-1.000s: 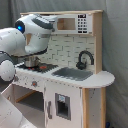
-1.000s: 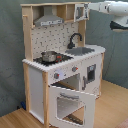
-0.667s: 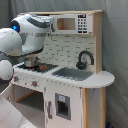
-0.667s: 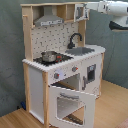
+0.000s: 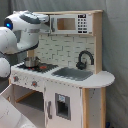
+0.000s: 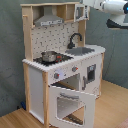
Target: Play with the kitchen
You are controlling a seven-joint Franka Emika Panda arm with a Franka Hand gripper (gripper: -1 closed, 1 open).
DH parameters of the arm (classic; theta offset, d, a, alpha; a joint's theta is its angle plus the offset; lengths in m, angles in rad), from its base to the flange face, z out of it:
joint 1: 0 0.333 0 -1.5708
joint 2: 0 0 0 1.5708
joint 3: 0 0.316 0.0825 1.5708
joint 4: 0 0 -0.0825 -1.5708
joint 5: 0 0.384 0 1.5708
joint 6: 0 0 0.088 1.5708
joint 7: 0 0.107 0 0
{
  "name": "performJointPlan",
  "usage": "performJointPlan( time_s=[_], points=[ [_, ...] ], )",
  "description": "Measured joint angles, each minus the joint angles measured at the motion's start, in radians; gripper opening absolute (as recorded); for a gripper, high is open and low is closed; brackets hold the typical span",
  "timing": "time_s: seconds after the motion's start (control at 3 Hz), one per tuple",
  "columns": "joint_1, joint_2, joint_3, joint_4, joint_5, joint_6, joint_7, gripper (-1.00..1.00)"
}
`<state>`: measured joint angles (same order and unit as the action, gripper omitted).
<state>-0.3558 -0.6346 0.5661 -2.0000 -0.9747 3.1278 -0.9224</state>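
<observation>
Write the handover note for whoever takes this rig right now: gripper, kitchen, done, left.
Gripper: in view in both exterior views, raised beside the kitchen's upper shelf.
Kitchen: upright on the wooden floor. Oven door hangs open. A small metal pot sits on the stove. Sink and black faucet are clear of the arm. Microwave door looks closed.
Done: the oven door is already open.
Left: play is open-ended; the pot, faucet and microwave look untouched.

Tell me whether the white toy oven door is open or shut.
Open: the white toy oven door hangs swung out from the kitchen, its cavity exposed.
</observation>
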Motion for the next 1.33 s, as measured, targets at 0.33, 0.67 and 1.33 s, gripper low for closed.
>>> performJointPlan(
  time_s=[0.33, 0.67, 1.33],
  points=[
    [-0.048, -0.004, 0.053, 0.050, -0.001, -0.042, 0.063, 1.00],
    [-0.102, -0.015, 0.108, 0.094, -0.002, -0.085, 0.132, 1.00],
    [-0.219, -0.075, 0.221, 0.168, -0.004, -0.174, 0.292, 1.00]
  ],
)
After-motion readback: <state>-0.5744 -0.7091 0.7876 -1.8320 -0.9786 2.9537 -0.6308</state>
